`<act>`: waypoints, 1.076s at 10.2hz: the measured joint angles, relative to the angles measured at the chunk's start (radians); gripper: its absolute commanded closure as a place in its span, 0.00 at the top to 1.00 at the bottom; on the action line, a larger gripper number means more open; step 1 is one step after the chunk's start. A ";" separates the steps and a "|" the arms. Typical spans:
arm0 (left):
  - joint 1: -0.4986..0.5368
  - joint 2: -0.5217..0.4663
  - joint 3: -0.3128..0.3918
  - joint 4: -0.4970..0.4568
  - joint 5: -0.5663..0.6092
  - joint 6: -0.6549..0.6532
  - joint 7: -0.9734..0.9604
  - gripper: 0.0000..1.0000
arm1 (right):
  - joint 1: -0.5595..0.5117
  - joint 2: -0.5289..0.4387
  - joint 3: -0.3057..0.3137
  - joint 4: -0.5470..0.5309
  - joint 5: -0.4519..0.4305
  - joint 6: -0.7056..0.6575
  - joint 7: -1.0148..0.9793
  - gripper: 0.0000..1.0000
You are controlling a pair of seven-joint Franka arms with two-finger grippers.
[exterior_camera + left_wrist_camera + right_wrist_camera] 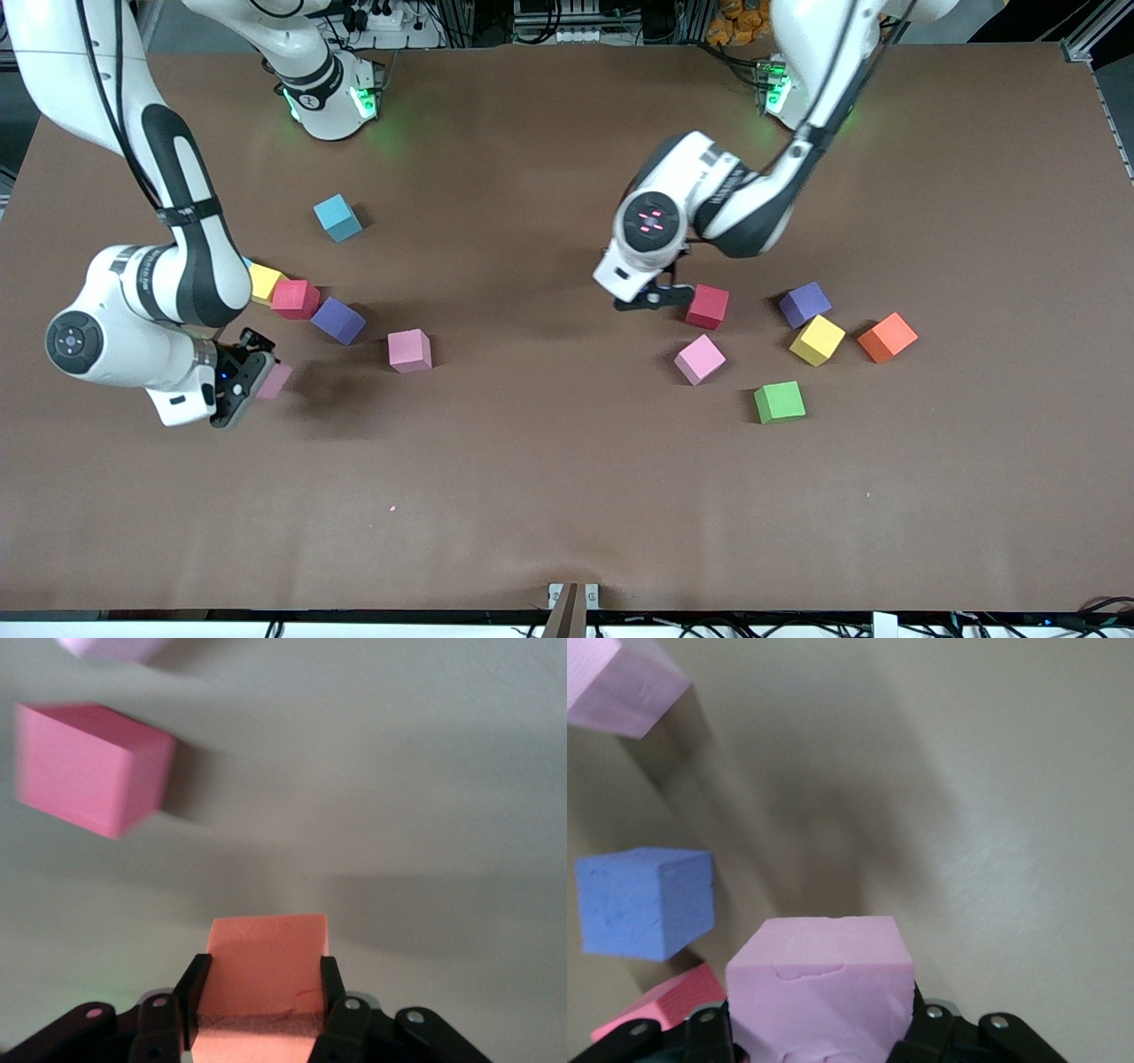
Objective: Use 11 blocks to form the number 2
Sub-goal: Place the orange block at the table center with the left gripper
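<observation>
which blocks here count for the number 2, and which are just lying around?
Job: pink block in right pincer; orange block in left pincer; on the table two pink blocks, two red blocks, two yellow blocks, second orange block, green block, two purple blocks (perhaps one spare).
Lying about: light-blue cube, near the right arm's base.

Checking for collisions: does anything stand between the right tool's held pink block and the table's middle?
Yes: a loose pink block sits between the right tool, with its held pink block, and the middle.
</observation>
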 measured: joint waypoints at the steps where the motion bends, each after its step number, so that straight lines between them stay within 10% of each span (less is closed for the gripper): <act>1: -0.027 0.024 0.000 -0.002 0.000 0.027 -0.028 0.50 | 0.000 -0.023 0.001 -0.039 0.000 0.003 -0.003 0.41; 11: -0.134 0.087 -0.098 -0.072 -0.053 0.211 -0.131 0.49 | 0.081 -0.095 0.010 -0.198 0.000 0.136 -0.005 0.41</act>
